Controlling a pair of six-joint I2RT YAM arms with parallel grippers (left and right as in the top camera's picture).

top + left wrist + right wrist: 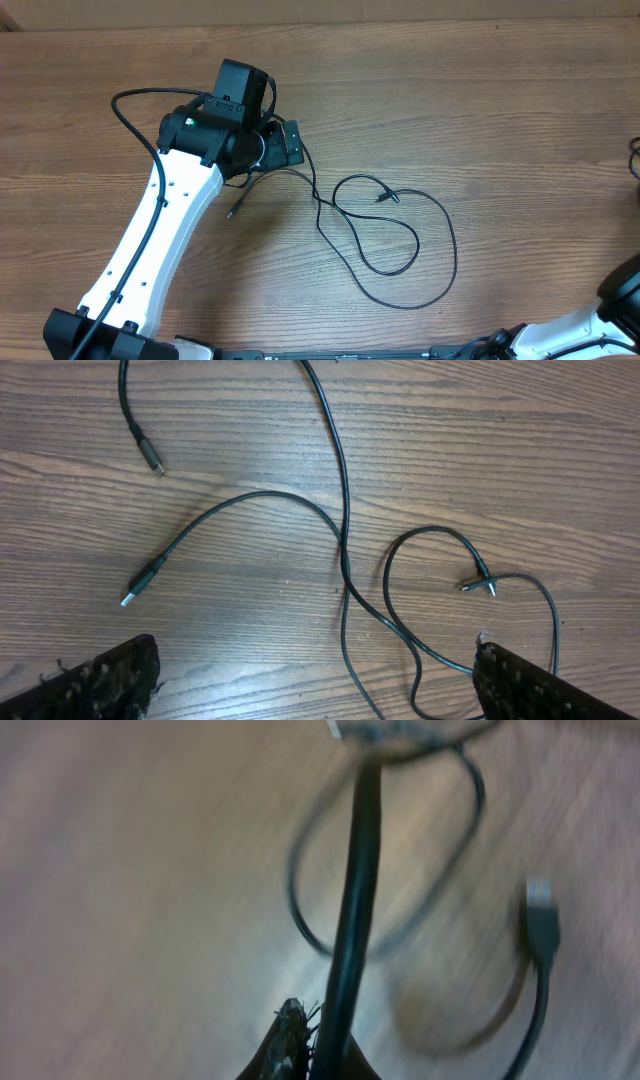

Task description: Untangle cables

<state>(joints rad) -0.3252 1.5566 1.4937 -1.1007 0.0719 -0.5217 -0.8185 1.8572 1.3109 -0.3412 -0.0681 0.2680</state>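
The cables [390, 245] lie loose on the wooden table [480, 90], about in the middle of it. They make wide open loops that cross each other in some places. One end with a silver tip [232, 212] lies to the left of the loops, and a small plug [385, 197] lies inside the far loop.

The left gripper [285, 145] is over the far left part of the cables, at the end of the white left arm [160, 230]. In the left wrist view its jaws stand wide apart, one black finger [100, 680] at the left and one at the right, and nothing is between them except the table and the cables under it. A USB plug [150, 457] lies far to the left, a second plug [135, 588] lies nearer, and a small angled plug [478, 585] lies to the right.

The right arm [620, 300] shows only at the near right corner of the overhead view. The right wrist view is blurred. The right gripper [310, 1045] is clenched, and a black cable [355, 890] goes up from between its fingertips, so it seems to pinch this cable. Another plug [540, 920] hangs at the right of it.
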